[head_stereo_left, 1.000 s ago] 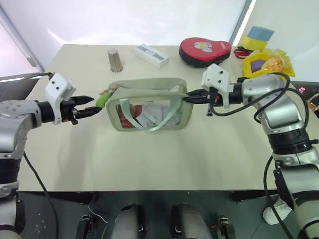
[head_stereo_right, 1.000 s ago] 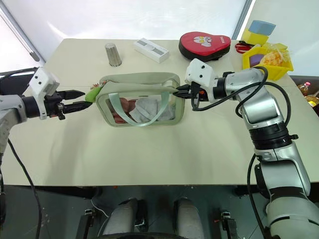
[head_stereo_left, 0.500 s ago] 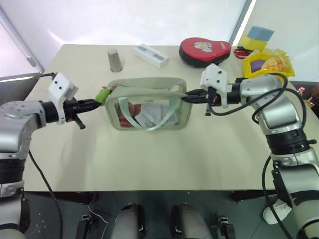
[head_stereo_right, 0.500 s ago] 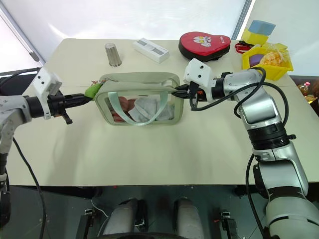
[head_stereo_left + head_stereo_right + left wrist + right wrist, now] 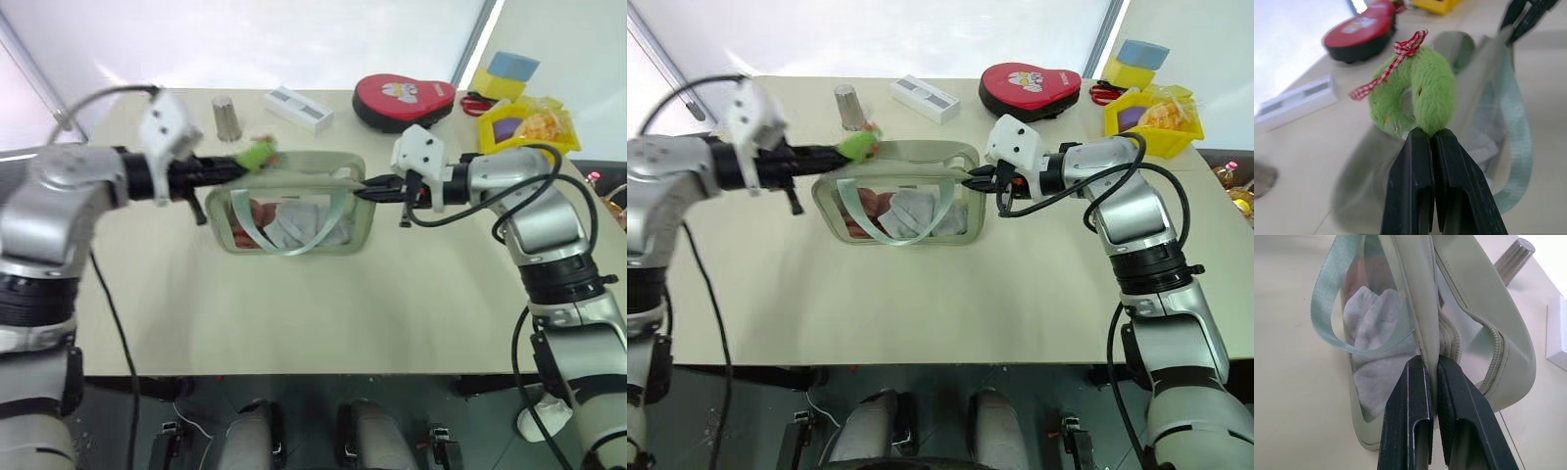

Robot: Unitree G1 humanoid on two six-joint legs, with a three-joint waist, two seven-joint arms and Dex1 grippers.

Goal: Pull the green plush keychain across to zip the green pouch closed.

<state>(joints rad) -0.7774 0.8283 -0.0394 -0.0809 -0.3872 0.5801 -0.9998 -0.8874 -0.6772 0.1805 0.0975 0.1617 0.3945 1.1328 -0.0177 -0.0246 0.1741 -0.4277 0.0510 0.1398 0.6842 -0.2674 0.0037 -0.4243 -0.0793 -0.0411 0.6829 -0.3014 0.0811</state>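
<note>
Head views, writing: no brand or label can be read on anything; a pale picture is seen on the red case, too small to make out.
Head views, green pouch: it is laid on the table, near the middle, with its mint strap draped over the clear window.
Head views, green plush keychain: it is held above the pouch's top left corner.
Head views, left gripper: it is closed on the keychain.
Head views, right gripper: it is clamped on the pouch's right end.
Head views, surroundings: a metal cup and a white box are placed behind the pouch; a yellow basket is seen at the far right, with blue and yellow blocks behind it. Nothing is placed between the two grippers but the pouch.
Left wrist view: the closed fingers are pinched on the plush ring, which is tied with a red checked ribbon.
Right wrist view: the pouch's edge seam is gripped between the fingers; the zipper is seen gaping open; white cloth is seen through the window.
</note>
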